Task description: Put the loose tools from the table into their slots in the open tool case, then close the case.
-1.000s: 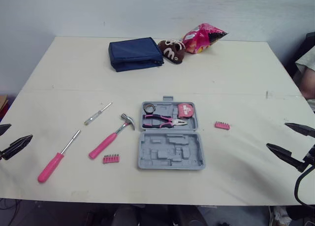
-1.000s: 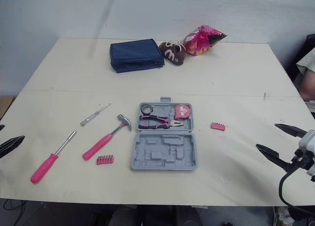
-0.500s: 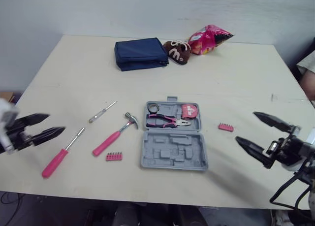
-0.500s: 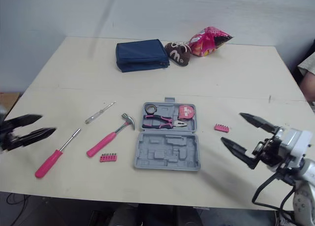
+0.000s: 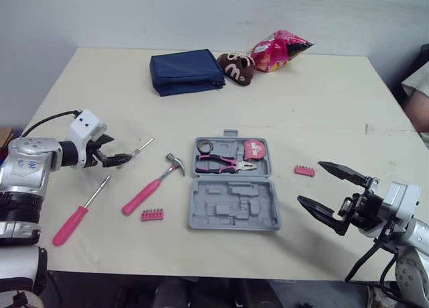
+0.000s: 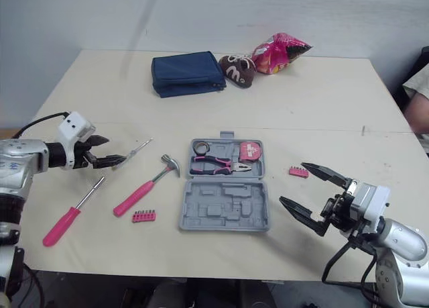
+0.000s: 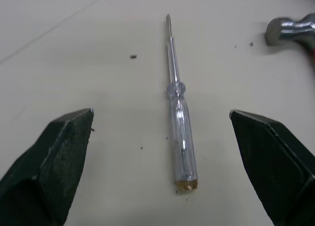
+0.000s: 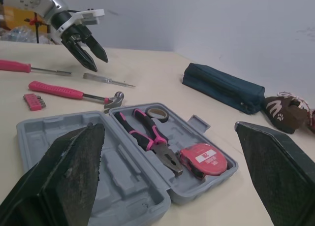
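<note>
Left end effector [image 5: 119,160] has come in from the counter [image 5: 322,107] edge, open over the clear screwdriver [image 7: 179,132] left of the tool case [image 5: 233,204]; your right end effector [image 5: 310,182] also open; first pickup looks imminent

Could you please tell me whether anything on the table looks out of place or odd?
Nothing is spilled or damaged. A navy pouch, a brown plush shoe and a pink snack bag at the far edge of the table are not tools.
</note>
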Robot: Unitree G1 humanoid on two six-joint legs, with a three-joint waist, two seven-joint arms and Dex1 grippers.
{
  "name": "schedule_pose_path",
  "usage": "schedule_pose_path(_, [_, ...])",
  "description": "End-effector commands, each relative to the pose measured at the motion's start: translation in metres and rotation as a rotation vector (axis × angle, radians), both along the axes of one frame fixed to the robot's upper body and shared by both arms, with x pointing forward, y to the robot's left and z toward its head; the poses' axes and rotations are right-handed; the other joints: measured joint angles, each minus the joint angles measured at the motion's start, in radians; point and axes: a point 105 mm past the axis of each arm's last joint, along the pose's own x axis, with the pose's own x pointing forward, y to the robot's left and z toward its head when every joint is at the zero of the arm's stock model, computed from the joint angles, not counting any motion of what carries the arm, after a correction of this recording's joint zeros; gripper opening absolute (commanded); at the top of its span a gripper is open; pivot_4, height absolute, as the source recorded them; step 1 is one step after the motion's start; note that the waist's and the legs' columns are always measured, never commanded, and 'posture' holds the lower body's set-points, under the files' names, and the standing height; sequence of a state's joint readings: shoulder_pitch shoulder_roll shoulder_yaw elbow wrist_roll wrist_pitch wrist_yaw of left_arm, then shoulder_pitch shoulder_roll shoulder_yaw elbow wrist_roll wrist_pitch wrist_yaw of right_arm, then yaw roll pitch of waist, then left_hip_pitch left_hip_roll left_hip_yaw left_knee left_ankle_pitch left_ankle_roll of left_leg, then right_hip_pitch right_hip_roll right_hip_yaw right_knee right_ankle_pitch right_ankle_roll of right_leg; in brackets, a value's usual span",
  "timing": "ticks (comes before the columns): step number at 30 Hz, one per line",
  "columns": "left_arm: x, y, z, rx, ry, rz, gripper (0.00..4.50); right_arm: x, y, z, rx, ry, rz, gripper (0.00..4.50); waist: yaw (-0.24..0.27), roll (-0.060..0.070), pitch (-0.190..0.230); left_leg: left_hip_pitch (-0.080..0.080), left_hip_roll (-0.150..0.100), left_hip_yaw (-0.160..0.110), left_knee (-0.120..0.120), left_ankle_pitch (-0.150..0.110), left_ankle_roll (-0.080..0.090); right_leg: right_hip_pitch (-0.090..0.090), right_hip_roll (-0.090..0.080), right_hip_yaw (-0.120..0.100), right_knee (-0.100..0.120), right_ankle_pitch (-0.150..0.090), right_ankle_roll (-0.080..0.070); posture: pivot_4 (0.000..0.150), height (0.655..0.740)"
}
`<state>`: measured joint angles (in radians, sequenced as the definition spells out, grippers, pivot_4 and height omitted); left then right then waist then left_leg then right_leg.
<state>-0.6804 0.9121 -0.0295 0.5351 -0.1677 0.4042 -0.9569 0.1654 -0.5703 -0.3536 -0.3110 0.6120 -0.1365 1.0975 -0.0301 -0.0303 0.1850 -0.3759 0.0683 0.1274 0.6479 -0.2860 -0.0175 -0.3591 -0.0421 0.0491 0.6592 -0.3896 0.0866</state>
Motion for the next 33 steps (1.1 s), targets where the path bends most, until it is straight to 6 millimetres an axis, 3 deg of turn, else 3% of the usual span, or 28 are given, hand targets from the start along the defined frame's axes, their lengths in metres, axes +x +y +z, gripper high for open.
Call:
schedule_pose_path(1, [0.005, -0.001, -0.002, 0.030, 0.007, -0.032, 4.50, -0.003, 0.001, 0.005, -0.002, -0.048, -0.010, 4.44, 0.001, 0.000, 0.000, 0.000, 0.000, 0.000, 0.000, 0.000, 0.000, 0.000, 0.000, 0.001, 0.000, 0.000, 0.000, 0.150, 0.7400])
schedule_pose_path(10, [0.009, -0.006, -0.017, 0.061, 0.055, -0.057, 4.50, -0.004, 0.001, 0.004, -0.001, -0.059, -0.025, 4.44, 0.000, 0.000, 0.000, 0.001, 0.000, 0.002, 0.001, 0.000, 0.001, 0.000, 0.000, 0.003, 0.001, 0.000, 0.000, 0.150, 0.7400])
schedule_pose_path(14, [0.013, -0.009, -0.021, 0.055, 0.047, -0.047, 3.25, -0.003, 0.001, 0.004, -0.001, -0.062, -0.031, 4.50, 0.002, 0.000, 0.000, 0.001, 0.000, 0.002, 0.002, 0.000, 0.001, 0.000, 0.000, 0.004, 0.002, 0.000, 0.000, 0.150, 0.7400])
schedule_pose_path(21, [0.012, -0.019, -0.027, -0.037, 0.064, -0.073, 0.02, -0.004, 0.001, 0.004, -0.001, -0.058, -0.036, 4.50, 0.002, 0.000, 0.000, 0.001, 0.000, 0.002, 0.002, 0.000, 0.001, 0.000, 0.000, 0.004, 0.003, 0.000, 0.000, 0.150, 0.7400])
schedule_pose_path(25, [0.013, -0.011, -0.017, -0.055, 0.014, -0.048, 0.02, -0.006, 0.001, 0.004, 0.000, -0.053, -0.042, 4.50, 0.002, 0.000, 0.000, 0.001, 0.000, 0.002, 0.002, 0.000, 0.001, 0.000, 0.000, 0.004, 0.003, 0.000, 0.000, 0.150, 0.7400])
schedule_pose_path(28, [0.016, -0.014, 0.011, -0.083, -0.103, -0.092, 0.02, -0.008, -0.001, 0.003, -0.003, -0.047, -0.050, 4.50, 0.002, -0.001, 0.000, 0.001, 0.000, 0.002, 0.002, 0.000, 0.001, 0.000, 0.000, 0.004, 0.003, 0.000, 0.000, 0.150, 0.7400])
schedule_pose_path(30, [0.014, -0.025, 0.029, -0.081, -0.161, -0.163, 0.02, -0.009, -0.003, 0.003, -0.007, -0.042, -0.057, 4.50, 0.001, -0.001, 0.000, 0.001, 0.000, 0.002, 0.002, 0.000, 0.001, 0.000, 0.000, 0.004, 0.003, 0.000, 0.000, 0.150, 0.7400])
schedule_pose_path(33, [0.004, -0.063, 0.056, -0.057, -0.204, -0.349, 0.02, -0.010, -0.005, 0.002, -0.014, -0.037, -0.063, 4.50, 0.003, -0.001, 0.000, 0.001, 0.000, 0.002, 0.002, 0.000, 0.001, 0.000, 0.000, 0.004, 0.003, 0.000, 0.000, 0.150, 0.7400])
